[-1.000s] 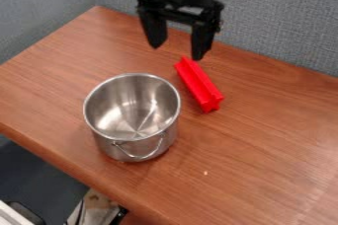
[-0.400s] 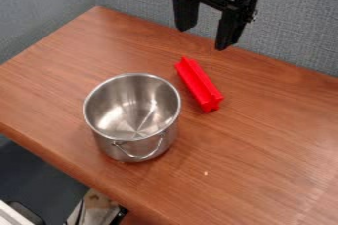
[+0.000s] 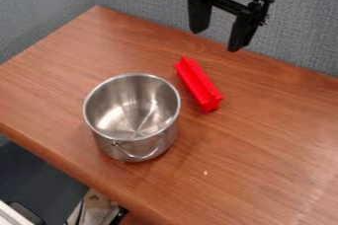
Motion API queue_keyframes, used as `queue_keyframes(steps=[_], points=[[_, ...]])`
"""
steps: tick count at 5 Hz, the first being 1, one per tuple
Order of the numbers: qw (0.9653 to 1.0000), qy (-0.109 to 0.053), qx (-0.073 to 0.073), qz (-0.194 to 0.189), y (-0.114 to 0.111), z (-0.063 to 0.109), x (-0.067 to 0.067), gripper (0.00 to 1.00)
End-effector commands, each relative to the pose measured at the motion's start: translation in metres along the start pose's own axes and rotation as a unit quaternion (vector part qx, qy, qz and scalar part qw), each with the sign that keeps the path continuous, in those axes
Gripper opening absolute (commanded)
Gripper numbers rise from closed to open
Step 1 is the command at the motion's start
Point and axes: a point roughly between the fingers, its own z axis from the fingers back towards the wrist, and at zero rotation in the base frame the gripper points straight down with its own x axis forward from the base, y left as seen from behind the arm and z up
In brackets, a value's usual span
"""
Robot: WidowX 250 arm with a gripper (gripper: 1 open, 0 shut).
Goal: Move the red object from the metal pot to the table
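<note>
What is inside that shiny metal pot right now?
Nothing that shows: the metal pot looks empty, with only its bare steel floor and wall in view. The near inner wall is hidden by the rim. The red object lies outside it, on the table.

arm: came in from the top edge, mostly out of frame
gripper point(image 3: 226, 31): pointed down, raised in the air
jaws: spread wide, nothing held

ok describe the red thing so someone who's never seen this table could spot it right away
On the reddish-brown wooden table stands a shiny round metal pot, empty. Just beyond its far right rim, lying flat on the wood, is the red object. It is a long bright red bar, the only coloured thing there.
</note>
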Motion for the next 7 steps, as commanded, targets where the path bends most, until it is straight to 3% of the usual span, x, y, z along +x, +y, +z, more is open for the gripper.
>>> queue_keyframes(steps=[1, 2, 3, 5, 6, 7], points=[[0.9996, 0.007, -0.011, 0.025, 0.011, 0.015, 0.017, 1.0], [0.9968, 0.016, -0.028, 0.074, 0.0, 0.006, 0.012, 1.0], [0.985, 0.017, -0.052, 0.164, -0.007, -0.004, 0.003, 1.0], [0.9705, -0.005, -0.075, 0.229, 0.048, -0.048, 0.017, 1.0], [0.9661, -0.015, -0.079, 0.246, 0.066, -0.072, 0.029, 1.0], [0.9823, -0.04, -0.064, 0.172, 0.045, -0.078, 0.024, 1.0]])
